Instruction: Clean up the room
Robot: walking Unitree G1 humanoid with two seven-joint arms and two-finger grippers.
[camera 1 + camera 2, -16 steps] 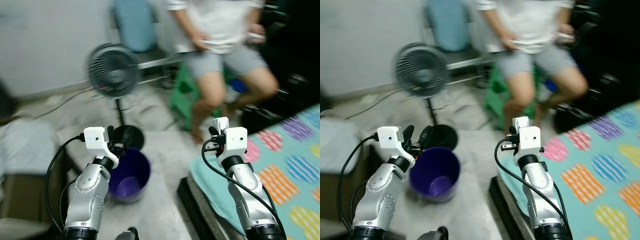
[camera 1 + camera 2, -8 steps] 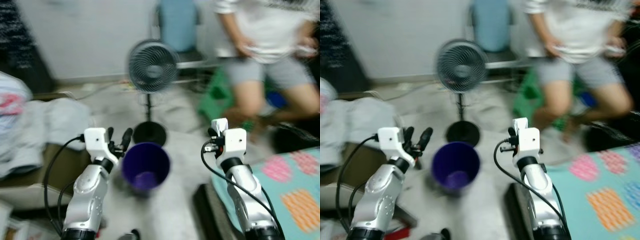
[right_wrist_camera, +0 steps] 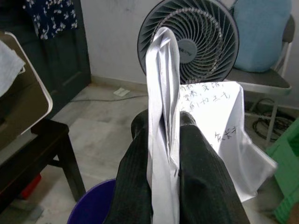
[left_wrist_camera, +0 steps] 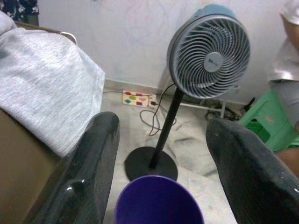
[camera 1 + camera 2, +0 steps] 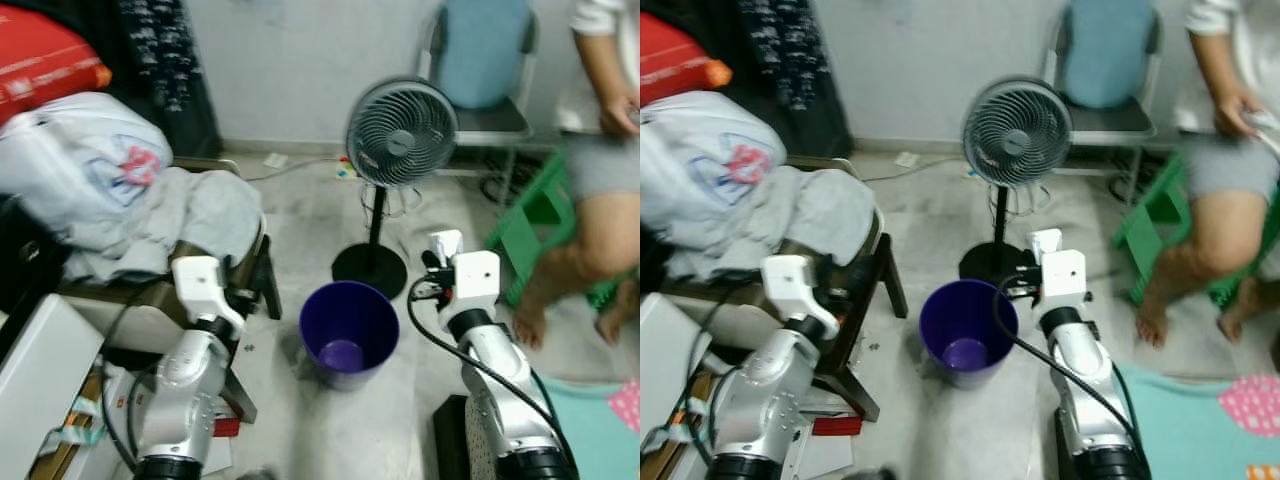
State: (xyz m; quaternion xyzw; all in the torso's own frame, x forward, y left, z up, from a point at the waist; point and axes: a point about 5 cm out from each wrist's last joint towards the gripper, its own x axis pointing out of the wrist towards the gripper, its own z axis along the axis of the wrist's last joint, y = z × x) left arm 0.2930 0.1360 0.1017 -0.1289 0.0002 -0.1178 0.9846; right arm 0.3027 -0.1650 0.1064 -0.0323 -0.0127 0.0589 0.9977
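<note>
Right gripper [image 3: 170, 154] pinching folded paper [image 3: 210, 140] to the right of purple bin [image 5: 350, 330]; left gripper [image 4: 161, 163] wide open, empty. Light, floppy, easily creased; best held along the fold

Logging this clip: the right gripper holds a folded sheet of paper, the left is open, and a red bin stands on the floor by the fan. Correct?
Not quite: the bin is purple, not red, as the left eye view shows. The rest stands: the right gripper is shut on the paper, the left gripper is open, and the bin stands by the fan.
</note>
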